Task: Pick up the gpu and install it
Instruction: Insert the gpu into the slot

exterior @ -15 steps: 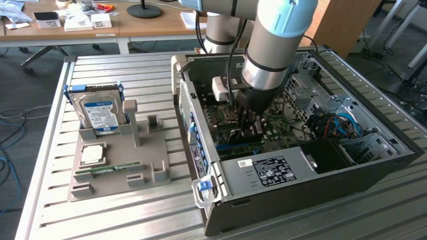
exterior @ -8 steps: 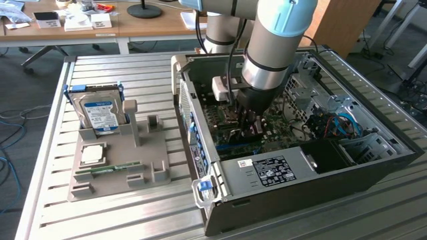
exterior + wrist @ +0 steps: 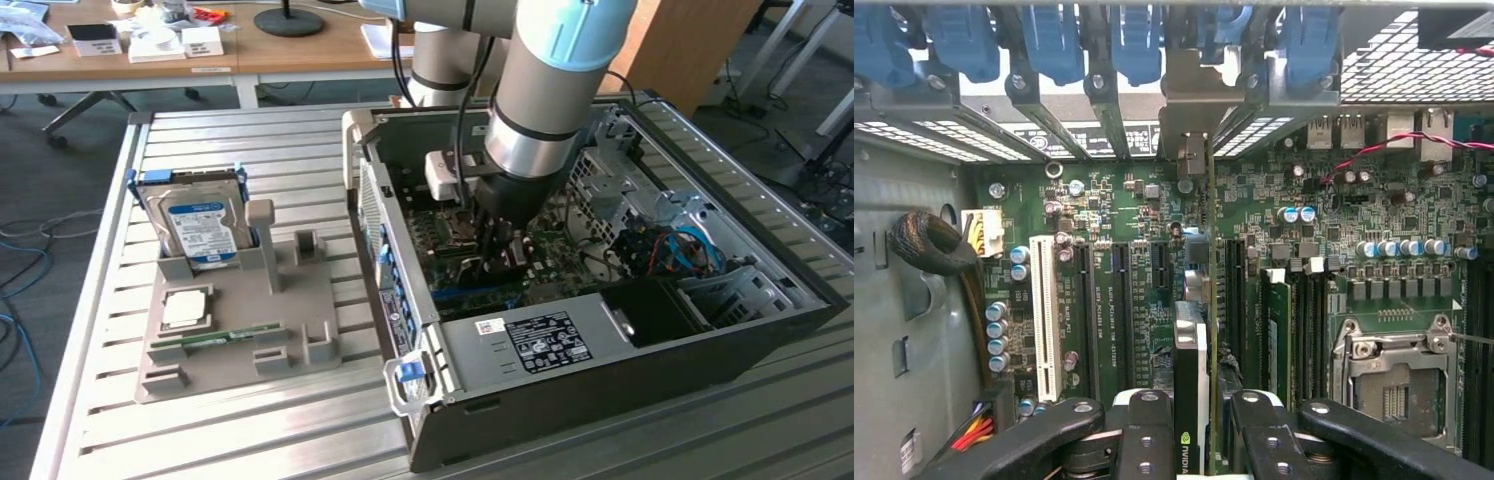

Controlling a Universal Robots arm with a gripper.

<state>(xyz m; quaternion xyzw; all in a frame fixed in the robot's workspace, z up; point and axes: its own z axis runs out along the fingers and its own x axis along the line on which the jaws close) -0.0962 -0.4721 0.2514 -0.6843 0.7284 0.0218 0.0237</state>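
The fingers [image 3: 1144, 440] pinch the gpu [image 3: 1191, 375] edge-on between them, its long axis running straight ahead, parallel to the motherboard's expansion slots [image 3: 1122, 310].

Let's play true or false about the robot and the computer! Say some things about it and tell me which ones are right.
1. The hand holds the gpu between its fingers. True.
2. The hard drive lies flat inside the computer case. False: it stands upright in the grey holder, outside the case.
3. The arm reaches down into the open case. True.
4. The green memory stick is in the hand. False: it lies on the grey holder.
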